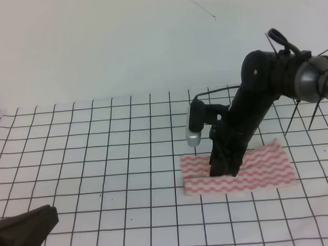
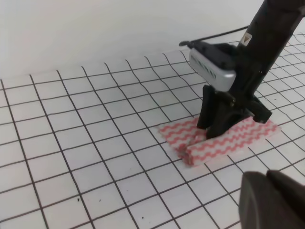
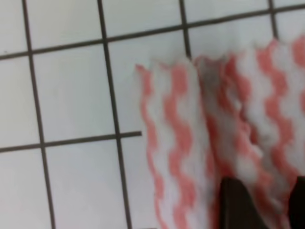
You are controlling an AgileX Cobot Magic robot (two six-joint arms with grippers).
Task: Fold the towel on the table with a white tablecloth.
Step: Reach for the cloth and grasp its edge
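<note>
The towel (image 1: 259,170), pink-red and white with wavy stripes, lies on the gridded white tablecloth (image 1: 99,160) right of centre, with its front edge doubled over into a thick fold (image 2: 224,143). My right gripper (image 1: 222,170) points straight down onto the towel's left part. In the right wrist view its two dark fingertips (image 3: 238,205) stand close together with bunched towel cloth (image 3: 176,143) between them. My left gripper (image 1: 20,235) is only a dark shape at the bottom left, away from the towel. Its jaws do not show.
The tablecloth covers the whole table up to a plain white wall (image 1: 92,44). A silver wrist camera (image 1: 193,124) sticks out left of the right arm. Thin black cables (image 1: 313,111) hang at the far right.
</note>
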